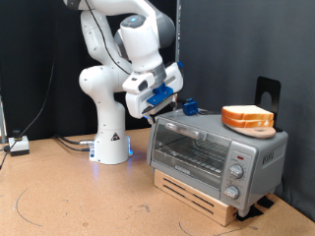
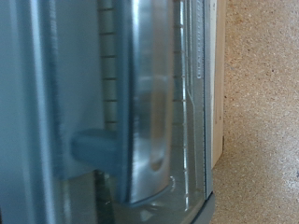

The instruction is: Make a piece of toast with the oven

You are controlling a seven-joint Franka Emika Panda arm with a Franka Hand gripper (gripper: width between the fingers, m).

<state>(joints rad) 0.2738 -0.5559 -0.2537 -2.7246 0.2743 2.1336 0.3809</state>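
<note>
The silver toaster oven stands on a wooden base, its glass door closed and a wire rack showing inside. Two alike bread slices, pale with orange-brown crust, lie stacked on the oven's top towards the exterior view's right. My gripper hangs at the oven's upper left corner, by the top of the door, with its fingers apart and nothing between them. The wrist view is filled by the door's shiny handle bar and the glass, very close; my fingers do not show there.
The oven's knob panel faces front at the exterior view's right. The wooden base rests on a brown speckled table. The arm's white base stands behind, with cables at the exterior view's left. A black bracket rises behind the oven.
</note>
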